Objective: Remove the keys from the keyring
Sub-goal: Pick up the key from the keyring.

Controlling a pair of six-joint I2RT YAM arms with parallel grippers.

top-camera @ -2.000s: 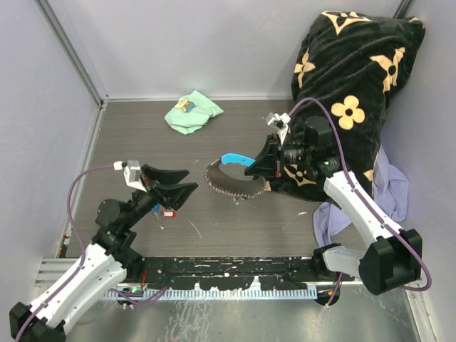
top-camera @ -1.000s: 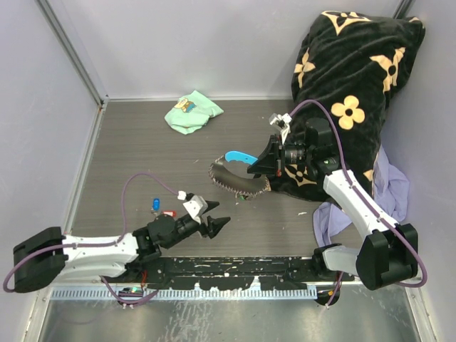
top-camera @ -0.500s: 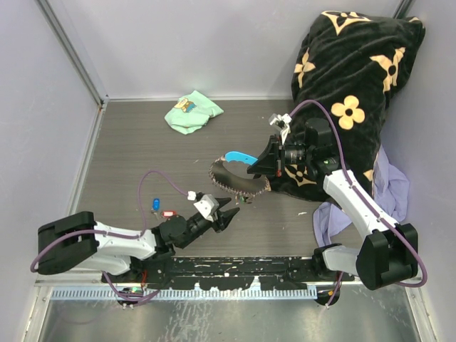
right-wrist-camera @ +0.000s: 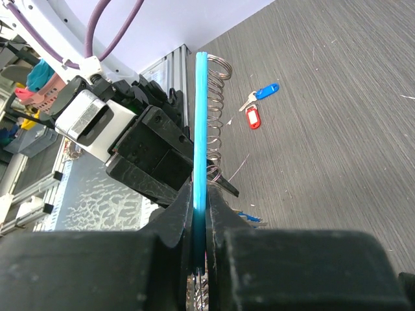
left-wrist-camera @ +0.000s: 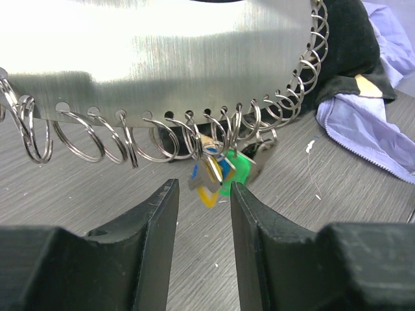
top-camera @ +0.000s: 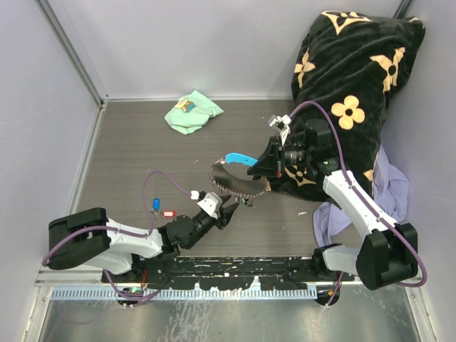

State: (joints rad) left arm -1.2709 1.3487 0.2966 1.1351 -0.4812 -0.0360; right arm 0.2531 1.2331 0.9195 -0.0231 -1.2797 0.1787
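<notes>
Aiming released left tool (left-wrist-camera: 204,191) at dangling keys (left-wrist-camera: 217,175) — with right tool (right-wrist-camera: 200,194) clenched on keyring handle (right-wrist-camera: 201,116); next, pinch one, tug free.

Dark wood-grain tabletop (top-camera: 128,142), pale lavender walls (top-camera: 214,50).

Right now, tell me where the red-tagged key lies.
Top view: the red-tagged key lies loose on the table, left of centre, beside the blue-tagged key, just beyond the left arm.

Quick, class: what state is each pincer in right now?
Left pincer: open, keys just ahead, nothing held.
Right pincer: closed on the blue handle of the keyring.
</notes>
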